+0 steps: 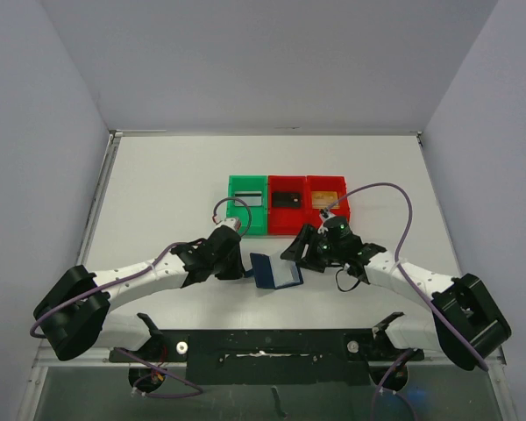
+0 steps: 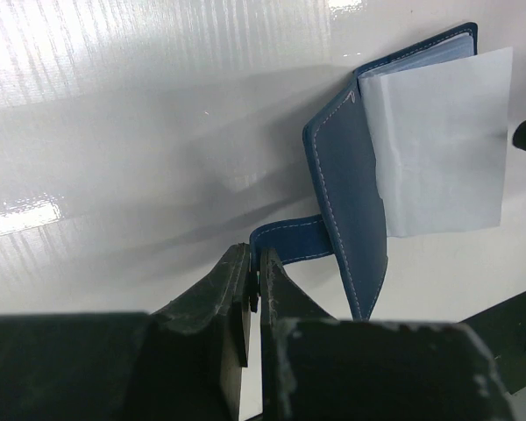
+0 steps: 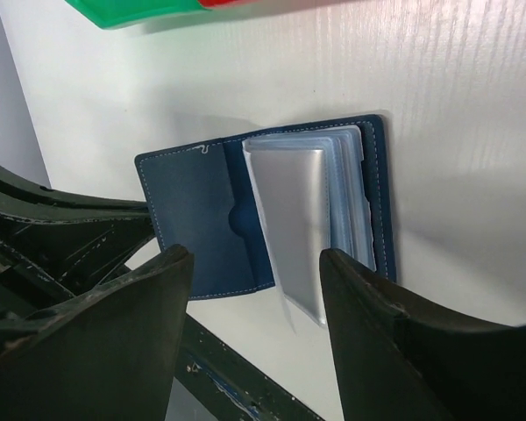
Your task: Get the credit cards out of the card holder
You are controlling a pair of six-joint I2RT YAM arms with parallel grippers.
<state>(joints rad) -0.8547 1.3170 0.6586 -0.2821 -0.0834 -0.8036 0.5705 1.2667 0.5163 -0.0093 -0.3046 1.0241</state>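
The navy card holder (image 1: 265,271) lies open on the table between the arms. Its clear sleeve pages (image 3: 294,219) stand fanned up; I cannot tell whether a card is inside them. My left gripper (image 2: 254,259) is shut on the holder's blue strap tab (image 2: 289,239), at the holder's left edge in the top view (image 1: 245,268). My right gripper (image 3: 256,263) is open and empty, just above the holder's far edge, at its right side in the top view (image 1: 296,253). A silver-grey card (image 1: 249,195), a black card (image 1: 287,199) and a gold-tan card (image 1: 326,197) each lie in a bin.
A green bin (image 1: 234,216) and two red bins (image 1: 285,224) (image 1: 344,210) stand in a row just behind the grippers. The black mounting rail (image 1: 272,342) runs along the table's near edge. White walls close in the table on three sides.
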